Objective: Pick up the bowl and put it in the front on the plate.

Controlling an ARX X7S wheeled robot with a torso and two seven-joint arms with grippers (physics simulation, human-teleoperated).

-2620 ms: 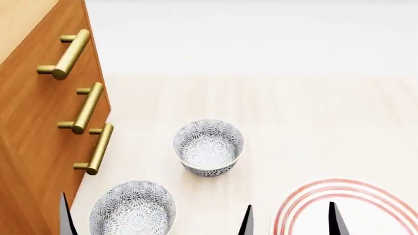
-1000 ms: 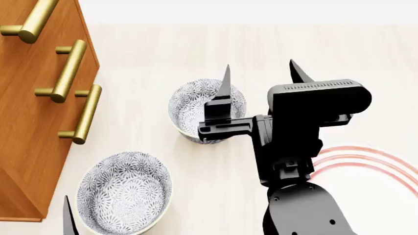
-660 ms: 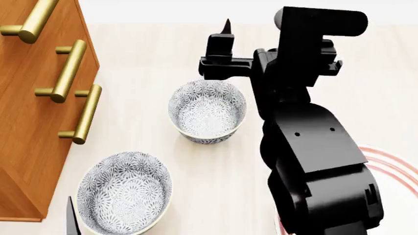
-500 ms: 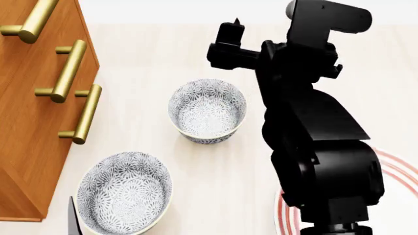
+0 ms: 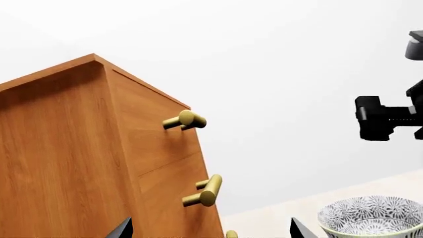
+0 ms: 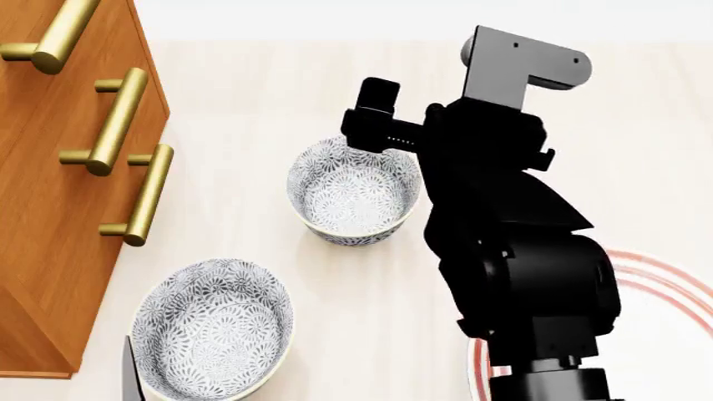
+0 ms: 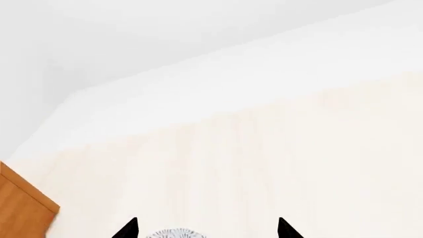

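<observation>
- The right claw (image 7: 206, 229) hangs above the far rim of the bowl (image 6: 354, 190), its two dark tips standing apart with nothing between them; in the right wrist view only a sliver of patterned rim shows between the tips.
- The left claw (image 5: 210, 229) sits low at the near edge of the counter (image 6: 279, 92), tips also spread and empty, close to the near bowl (image 6: 212, 338).
- Risk: the right claw sits toward the bowl's far side, so a descent from here may land one tip on the rim and tip or shove the bowl rather than straddle its wall.
- Risk: the bowl's wall is steep and smooth-looking; a shallow pinch could let it slip on the lift.
- Risk: the right arm hides most of the plate (image 6: 657, 271), so placement would be judged half-blind and the bowl could land off-centre or clip the rim.
- Risk: the two bowls look alike, so a mix-up is possible.
- Count: two patterned bowls in view, both on the counter; one ringed plate; one wooden cabinet (image 6: 45, 251) with three brass handles (image 6: 120, 121) showing in the head view; two claws.
</observation>
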